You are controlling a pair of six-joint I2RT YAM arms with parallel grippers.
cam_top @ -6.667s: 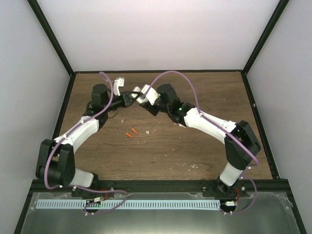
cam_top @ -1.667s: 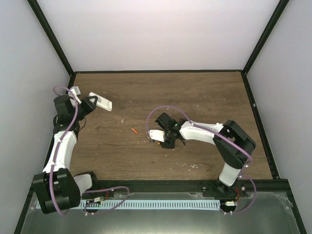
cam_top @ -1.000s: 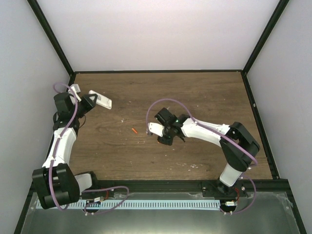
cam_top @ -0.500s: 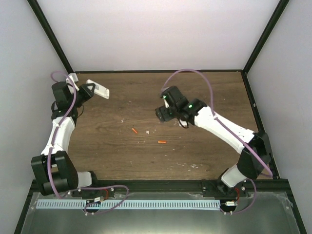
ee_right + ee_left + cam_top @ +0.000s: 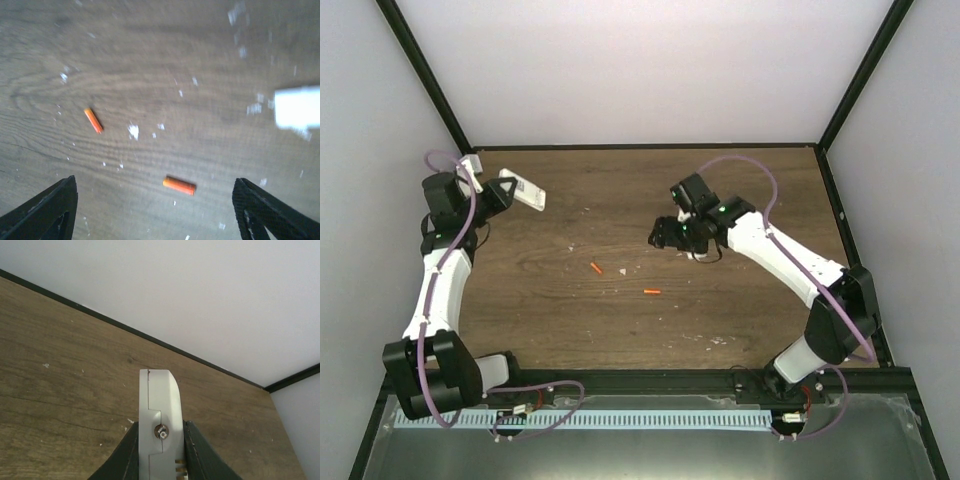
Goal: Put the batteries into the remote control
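Note:
My left gripper (image 5: 506,193) is shut on the white remote control (image 5: 526,194) and holds it above the table's back left. In the left wrist view the remote (image 5: 161,410) stands edge-on between the fingers (image 5: 192,455). Two orange-red batteries lie loose on the wood, one (image 5: 595,268) left of centre and one (image 5: 651,292) nearer the front. My right gripper (image 5: 663,235) is wide open and empty, raised above and to the right of them. The right wrist view shows both batteries, the left one (image 5: 93,120) and the near one (image 5: 179,185), between my spread fingers (image 5: 47,210).
A small white square cover piece (image 5: 297,106) lies on the wood at the right edge of the right wrist view. White crumbs (image 5: 133,131) are scattered around the batteries. Black frame posts and white walls (image 5: 640,70) close in the table.
My right gripper has opened and come down toward the front right, and a second battery now lies on the wood near the front. My left gripper has carried the remote slightly back and left.

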